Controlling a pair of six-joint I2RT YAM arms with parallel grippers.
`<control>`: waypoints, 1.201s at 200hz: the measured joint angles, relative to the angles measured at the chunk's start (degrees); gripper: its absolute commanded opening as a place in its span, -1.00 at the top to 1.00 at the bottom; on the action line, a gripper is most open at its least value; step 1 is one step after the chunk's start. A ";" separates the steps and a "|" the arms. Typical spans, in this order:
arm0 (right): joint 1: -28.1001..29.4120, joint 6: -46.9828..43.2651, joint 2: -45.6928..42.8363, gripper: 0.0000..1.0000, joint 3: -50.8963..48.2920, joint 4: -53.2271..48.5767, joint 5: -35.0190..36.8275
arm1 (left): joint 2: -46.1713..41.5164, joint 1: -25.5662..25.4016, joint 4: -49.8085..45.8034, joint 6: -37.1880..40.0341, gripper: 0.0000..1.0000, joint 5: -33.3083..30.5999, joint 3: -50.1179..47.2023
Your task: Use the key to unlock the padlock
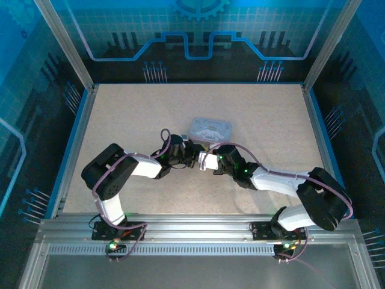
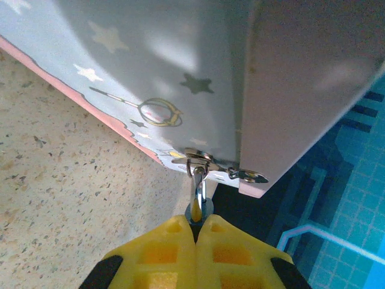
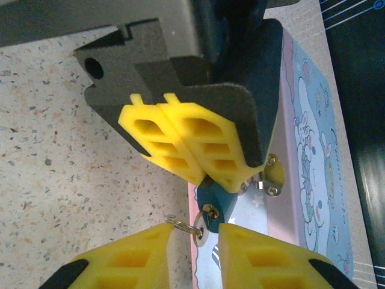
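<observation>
1. The left gripper (image 2: 195,225) reaches in from the left. Its yellow fingers (image 3: 180,141) are pressed together on the padlock, which steadies the lock body so that a turning force will not swing it on its staple.
2. The padlock (image 3: 215,198), a small bluish body, hangs at the tin's front edge and is clamped between the left fingers. Its keyhole end points toward the right wrist camera, a pose that presents the slot to the other arm.
3. The shackle (image 2: 198,183) is a thin metal loop threaded through the hasp (image 2: 201,158). It looks seated, so the lock is judged not yet released.
4. The key (image 3: 202,235) stands in the keyhole, with its wire ring (image 3: 179,225) trailing to the left.
5. The right gripper (image 3: 197,244) has its jaws spread, one finger on each side of the key head. Contact with the key cannot be confirmed. The stance suits closing on the head and twisting it.
6. The tin (image 3: 307,150), pale blue with cartoon print, lies on the speckled table (image 3: 60,150). It serves as the anchor to which the lock is fastened.
</observation>
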 measured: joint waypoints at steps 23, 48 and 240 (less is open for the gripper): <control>0.00 0.04 0.52 0.59 0.22 0.61 0.11 | 0.00 0.00 0.00 0.00 1.00 0.00 0.00; 0.00 0.09 1.09 0.69 0.52 0.87 0.61 | 0.00 -0.02 0.00 0.00 1.00 0.00 0.00; 1.55 30.86 2.60 1.00 8.81 -11.74 4.09 | 0.00 0.00 2.12 -0.39 1.00 -1.44 0.00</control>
